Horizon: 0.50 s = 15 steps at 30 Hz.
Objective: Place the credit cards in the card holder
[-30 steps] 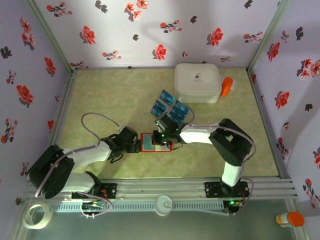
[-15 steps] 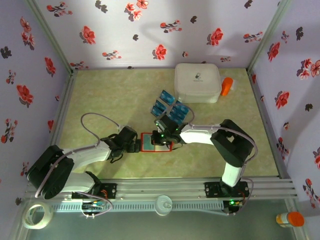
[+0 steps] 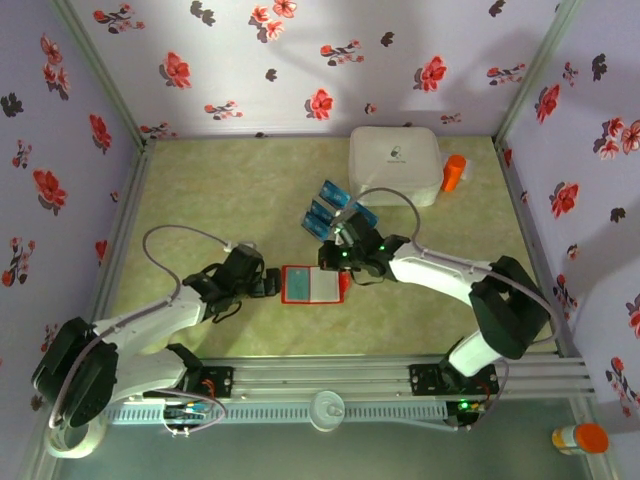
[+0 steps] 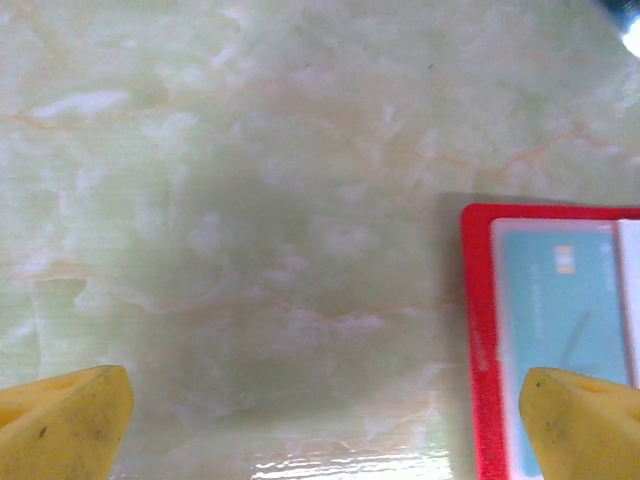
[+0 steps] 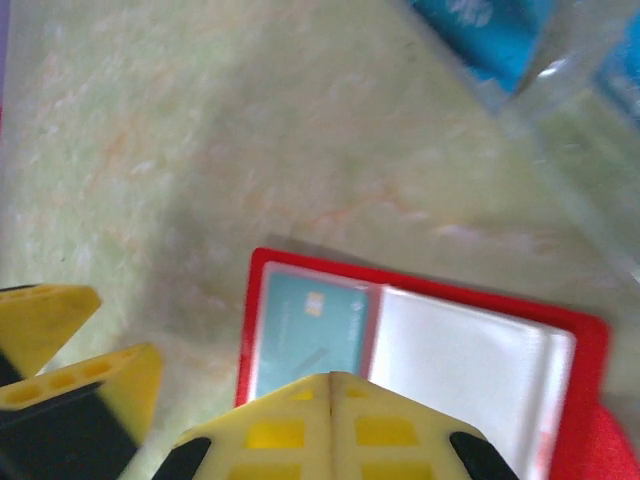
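Nothing legible: the dark emblem on the white rounded plastic box [image 3: 395,165] is too small, and the thin teal card [image 5: 312,335] carries only blurred print.

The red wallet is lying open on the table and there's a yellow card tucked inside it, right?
Almost. The red wallet does lie open on the table, but the card tucked inside it is teal, not yellow. The right wrist view shows it clearly, sitting in the wallet's left pocket.
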Available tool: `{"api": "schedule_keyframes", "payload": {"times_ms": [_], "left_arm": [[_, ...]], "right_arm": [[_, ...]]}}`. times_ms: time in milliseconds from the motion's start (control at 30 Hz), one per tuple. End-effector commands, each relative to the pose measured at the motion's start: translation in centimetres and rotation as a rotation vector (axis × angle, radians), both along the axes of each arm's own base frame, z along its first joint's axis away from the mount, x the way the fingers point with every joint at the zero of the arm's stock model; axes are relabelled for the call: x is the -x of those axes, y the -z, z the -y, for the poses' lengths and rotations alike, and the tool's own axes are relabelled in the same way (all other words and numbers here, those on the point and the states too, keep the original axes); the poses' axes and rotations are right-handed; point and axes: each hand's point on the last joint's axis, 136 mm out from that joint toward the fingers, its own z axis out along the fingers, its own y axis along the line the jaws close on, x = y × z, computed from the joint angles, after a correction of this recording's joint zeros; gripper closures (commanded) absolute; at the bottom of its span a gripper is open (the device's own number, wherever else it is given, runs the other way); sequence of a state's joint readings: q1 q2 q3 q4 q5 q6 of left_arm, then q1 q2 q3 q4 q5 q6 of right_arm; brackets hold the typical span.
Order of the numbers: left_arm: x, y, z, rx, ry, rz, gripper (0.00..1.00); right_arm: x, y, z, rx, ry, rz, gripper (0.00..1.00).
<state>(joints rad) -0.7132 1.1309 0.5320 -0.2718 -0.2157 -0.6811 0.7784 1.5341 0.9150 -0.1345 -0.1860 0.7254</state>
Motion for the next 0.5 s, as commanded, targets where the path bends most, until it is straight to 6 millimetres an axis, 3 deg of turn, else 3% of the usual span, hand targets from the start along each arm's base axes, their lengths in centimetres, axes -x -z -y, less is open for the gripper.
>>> {"api": "schedule_keyframes", "payload": {"times_ms": [0, 200, 467], "left_arm": [[-0.1, -1.7, 1.3, 0.067, -0.005, 0.001, 0.00], [-0.2, -2.7, 4.6, 0.110, 0.037, 0.010, 0.00], [0.2, -1.7, 8.3, 0.115, 0.093, -0.006, 0.00]], "right_arm": [[0.0, 1.5, 2.4, 0.059, 0.005, -0.022, 0.97], [-0.4, 1.9, 2.5, 0.065, -0.041, -0.048, 0.99], [-0.8, 3.6, 1.7, 0.086, -0.073, -0.084, 1.00]]}}
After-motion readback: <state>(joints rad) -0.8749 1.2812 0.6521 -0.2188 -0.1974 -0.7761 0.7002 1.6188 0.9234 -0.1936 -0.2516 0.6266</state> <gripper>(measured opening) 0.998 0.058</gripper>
